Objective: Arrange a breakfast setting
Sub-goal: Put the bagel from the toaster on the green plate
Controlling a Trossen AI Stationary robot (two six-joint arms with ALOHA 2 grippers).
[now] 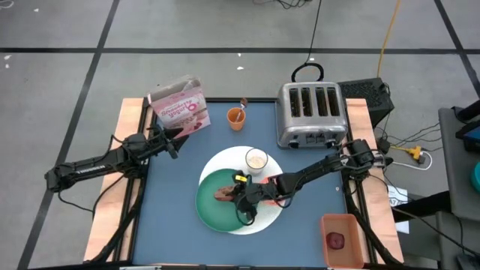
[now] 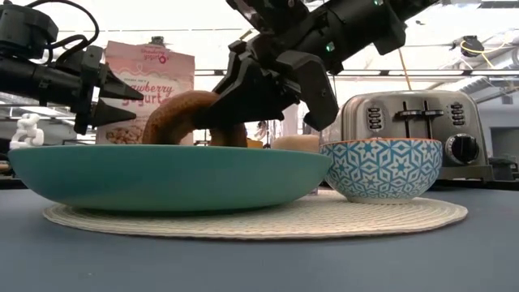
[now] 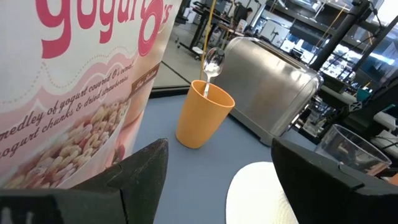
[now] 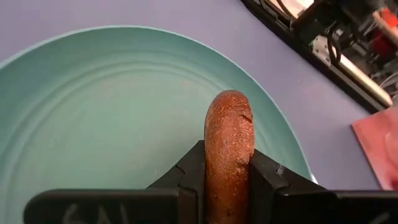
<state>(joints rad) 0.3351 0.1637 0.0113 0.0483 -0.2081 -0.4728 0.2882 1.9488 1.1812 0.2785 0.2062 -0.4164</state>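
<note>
While I watch from my station, the right gripper (image 4: 229,177) has its 2 fingers clamped on the brown bagel (image 4: 228,146), which stands on edge between the pads. In the low view the bagel (image 2: 180,118) sits at the rim line of the green plate (image 2: 162,174), with the right gripper (image 2: 243,97) coming in from above; I cannot tell whether the bagel touches the plate floor. From overhead, bagel (image 1: 225,193) and right gripper (image 1: 241,196) are over the green plate (image 1: 214,210), which lies on the large white round mat (image 1: 270,214) and covers its near left part.

On the same mat: the patterned bowl (image 2: 381,169) just beside the plate, touching or nearly so, and the milky glass (image 1: 256,159) toward the far edge.

Off the mat: an orange cup (image 1: 236,118) with the metal spoon (image 3: 212,62) standing in it, near the table's far edge between the pink cereal box (image 1: 180,109) and the silver toaster (image 1: 311,114). The dark red fruit (image 1: 335,240) lies in a pink tray (image 1: 346,222) at the near right corner, well apart from the setting.

The left gripper (image 1: 171,139) hangs beside the cereal box, fingers (image 3: 146,165) spread wide and empty, pointing toward the cup
</note>
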